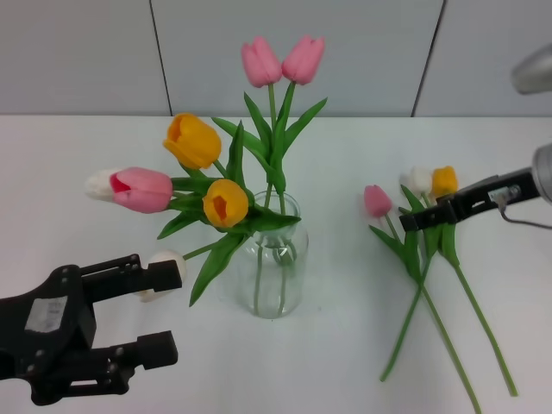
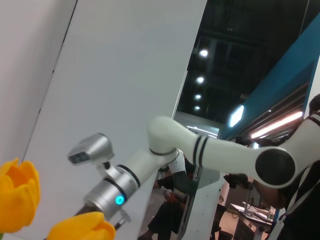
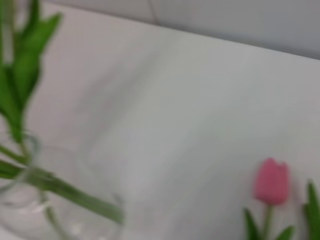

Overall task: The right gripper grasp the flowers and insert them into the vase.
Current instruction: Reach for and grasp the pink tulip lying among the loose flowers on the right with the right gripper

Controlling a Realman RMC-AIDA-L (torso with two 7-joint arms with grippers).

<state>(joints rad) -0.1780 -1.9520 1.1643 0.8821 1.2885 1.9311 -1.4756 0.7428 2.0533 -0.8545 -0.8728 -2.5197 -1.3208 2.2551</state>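
Observation:
The flowers (image 1: 377, 200), a tulip with a deep-pink bud, lie on the white table right of the vase; the bud also shows in the right wrist view (image 3: 271, 181). Their stem crosses that of a white tulip (image 1: 420, 179), with an orange tulip (image 1: 444, 181) lying beside them. My right gripper (image 1: 412, 218) reaches in from the right, low over these stems, just right of the pink bud. The clear glass vase (image 1: 278, 267) stands at the table's centre and holds several pink and orange tulips. It appears blurred in the right wrist view (image 3: 45, 210).
My left gripper (image 1: 159, 312) sits parked at the front left, open and empty, left of the vase. A white bud (image 1: 159, 263) lies just behind it. Grey wall panels (image 1: 86, 52) rise behind the table. The right arm (image 2: 215, 155) shows in the left wrist view.

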